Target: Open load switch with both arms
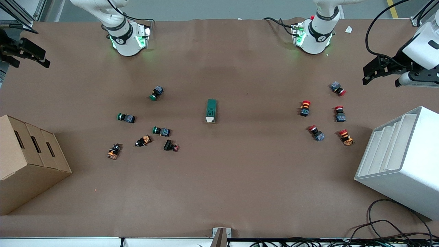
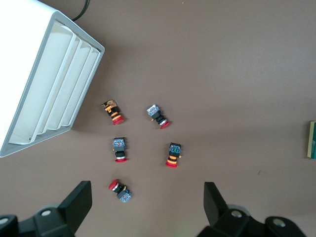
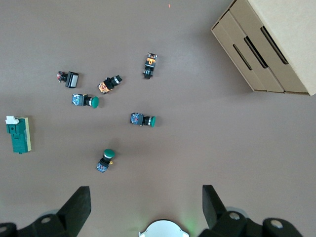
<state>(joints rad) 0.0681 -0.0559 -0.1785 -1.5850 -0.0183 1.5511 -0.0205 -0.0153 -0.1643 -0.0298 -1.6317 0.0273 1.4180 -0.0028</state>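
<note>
Front view, right hand (image 1: 24, 51): up at about nine o'clock of the tabletop (image 1: 219, 192), over its edge at the right arm's end, beyond the cardboard box (image 1: 31, 161); fingers (image 3: 79, 207) spread wide, holding nothing.
Cardboard box: three slots in its side facing the middle, sitting at the right arm's end, around eight o'clock.
Green push buttons (image 1: 127, 118): three of them, scattered with three darker, orange-and-black parts (image 1: 143, 140) between the box and the middle.
Load switch (image 1: 211, 110): flat on the tabletop at dead centre, long way running toward the front camera, white lever tab (image 1: 209, 119) at the nearer end; well apart from both hands, nothing touching it. The right wrist view shows it too (image 3: 19, 135).
Red push buttons (image 1: 305, 108): five, loosely grouped toward the left arm's end, about three o'clock from the switch.
White rack (image 1: 401, 157): stepped slots, at four o'clock, nearer the front camera than the red buttons.
Left hand (image 1: 372, 73): up at two o'clock over the tabletop's edge, beyond the rack; fingers (image 2: 79, 202) wide apart, empty.
Arms: both wait, bases at twelve o'clock.
</note>
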